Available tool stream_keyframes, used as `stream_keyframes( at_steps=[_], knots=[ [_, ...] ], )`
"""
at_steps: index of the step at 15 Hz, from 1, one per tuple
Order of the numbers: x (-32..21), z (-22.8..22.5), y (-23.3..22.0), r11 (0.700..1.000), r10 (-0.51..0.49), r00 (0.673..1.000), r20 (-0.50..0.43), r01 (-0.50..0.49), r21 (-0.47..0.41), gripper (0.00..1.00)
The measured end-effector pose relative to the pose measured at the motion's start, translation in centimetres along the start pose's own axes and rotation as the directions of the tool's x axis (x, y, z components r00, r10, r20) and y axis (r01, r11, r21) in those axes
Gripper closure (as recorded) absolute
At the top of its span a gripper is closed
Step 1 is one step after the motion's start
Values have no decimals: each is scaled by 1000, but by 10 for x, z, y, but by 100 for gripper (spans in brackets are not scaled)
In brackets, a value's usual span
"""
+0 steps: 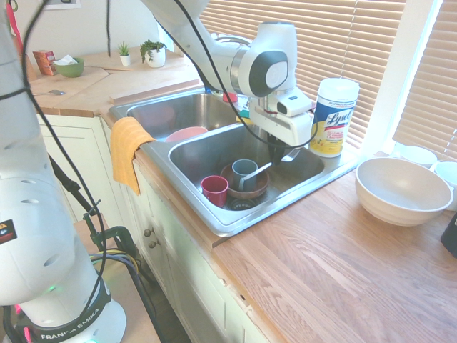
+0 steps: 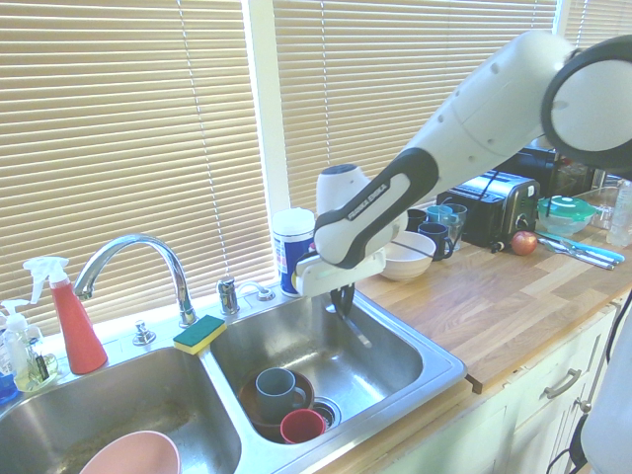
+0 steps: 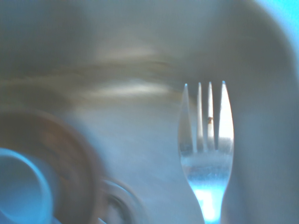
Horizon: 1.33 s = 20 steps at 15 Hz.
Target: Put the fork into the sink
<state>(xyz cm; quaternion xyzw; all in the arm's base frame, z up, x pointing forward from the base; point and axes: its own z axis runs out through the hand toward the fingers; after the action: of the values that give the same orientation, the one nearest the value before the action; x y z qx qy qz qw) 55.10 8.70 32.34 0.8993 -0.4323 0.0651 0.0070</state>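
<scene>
Now fork [image 3: 205, 172] w/in sink [image 2: 318, 346] rim

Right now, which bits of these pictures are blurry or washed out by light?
Wrist view: sink and mug blurred, fork sharper, with bright glare near its neck; first exterior view: pale, hazy, brightest around the window blinds; second exterior view: shiny highlights on the faucet.

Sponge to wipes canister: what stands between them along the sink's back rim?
Two metal fittings, in the second exterior view: an upright one beside the sponge, then a curved spout nearer the canister.
</scene>
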Motion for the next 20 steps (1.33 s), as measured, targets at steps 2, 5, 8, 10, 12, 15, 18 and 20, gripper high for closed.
stream_keyframes(
  at_steps=[2,5,8,10,12,15,18,20],
  knots=[
    [-10,24,-33,1000,9,1000,9,-9,5,100],
    [-32,62,-71,1000,-1,1000,22,1,15,100],
    [-40,89,-86,1000,-4,1000,12,4,24,100],
    [-32,106,-81,1000,9,1000,3,-9,22,100],
    [-27,125,-76,1000,18,1000,1,-18,24,100],
    [-23,148,-71,999,9,1000,18,-10,38,100],
    [-14,157,-64,999,11,999,33,-12,39,100],
    [-13,157,-63,999,3,999,34,-5,40,100]
  ],
)
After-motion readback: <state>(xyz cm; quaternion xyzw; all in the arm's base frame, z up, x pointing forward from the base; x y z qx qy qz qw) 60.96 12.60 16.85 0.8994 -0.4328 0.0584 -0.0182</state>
